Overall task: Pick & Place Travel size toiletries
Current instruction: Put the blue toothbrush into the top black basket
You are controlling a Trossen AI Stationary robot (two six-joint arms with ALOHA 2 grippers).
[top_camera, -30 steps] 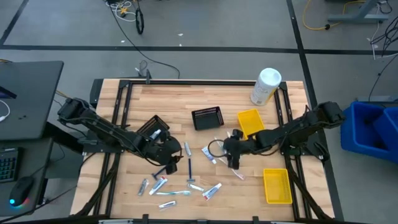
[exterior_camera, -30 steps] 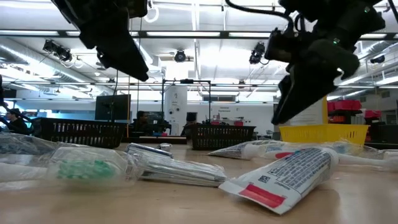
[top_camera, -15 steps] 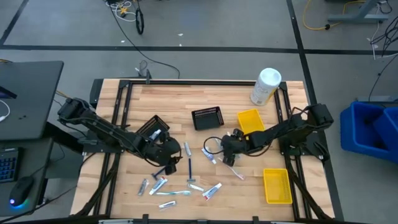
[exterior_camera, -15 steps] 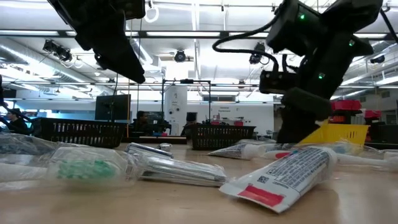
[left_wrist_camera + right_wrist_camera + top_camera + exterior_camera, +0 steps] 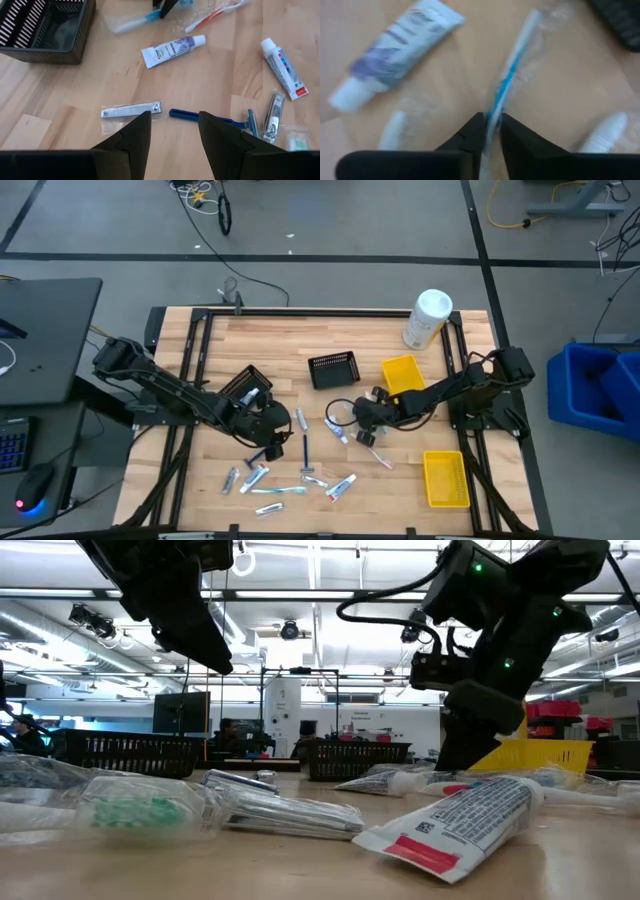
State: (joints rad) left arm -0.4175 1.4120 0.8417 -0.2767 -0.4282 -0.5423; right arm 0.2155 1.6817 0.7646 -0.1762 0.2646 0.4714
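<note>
Right gripper (image 5: 490,131) low on the counter (image 5: 260,340), fingers pinched on a blue-and-white toothbrush (image 5: 512,75) in clear wrap, near the middle, just beside a white-purple toothpaste tube (image 5: 395,50). I judge the grasp made, lift not begun.

Left gripper (image 5: 172,131) hovers over the left-centre scatter, fingers apart, holding nothing; below it a nail clipper packet (image 5: 131,109) and a blue razor (image 5: 210,118).

Progress: early, by my reading. Both yellow trays (image 5: 402,374) and the middle black mesh basket (image 5: 334,369) look bare; roughly a dozen toiletries lie loose toward the front edge.
</note>
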